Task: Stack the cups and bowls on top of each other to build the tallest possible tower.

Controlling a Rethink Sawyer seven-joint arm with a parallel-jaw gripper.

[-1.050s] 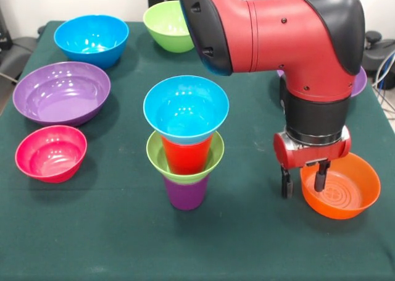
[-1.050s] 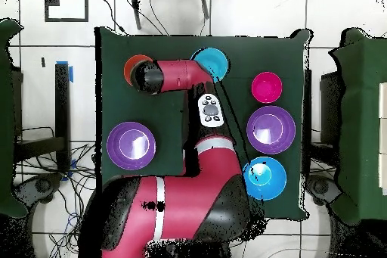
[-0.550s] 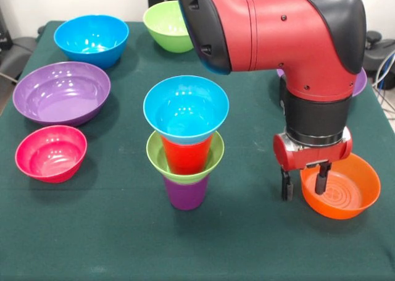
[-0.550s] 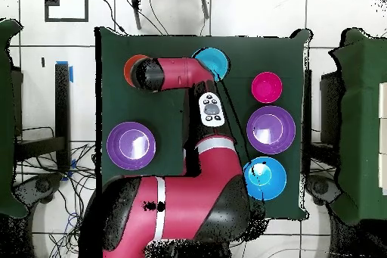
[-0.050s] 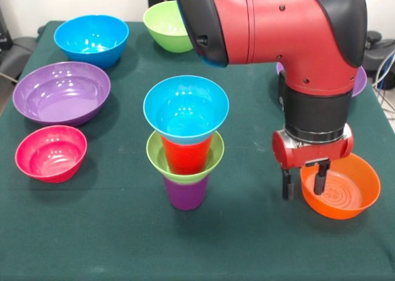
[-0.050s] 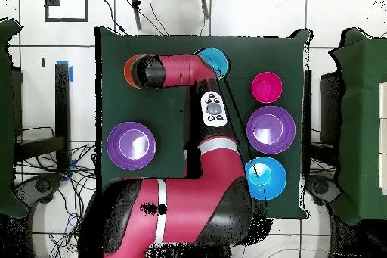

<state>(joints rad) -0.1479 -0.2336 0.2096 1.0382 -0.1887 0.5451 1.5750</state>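
The tower stands mid-table: a purple cup at the bottom, then a small lime green bowl, a red cup and a small blue bowl on top. To its right sits an orange bowl. My gripper is open and straddles this bowl's left rim, with one finger outside and the other inside it. In the overhead view the arm hides the gripper.
A pink bowl, a wide purple bowl and a larger blue bowl line the left side. A lime green bowl sits at the back. A second purple bowl shows behind the arm.
The upper arm has shifted slightly. The gripper stays at the orange bowl's rim with nearly the same finger gap. No bowl or cup has moved.
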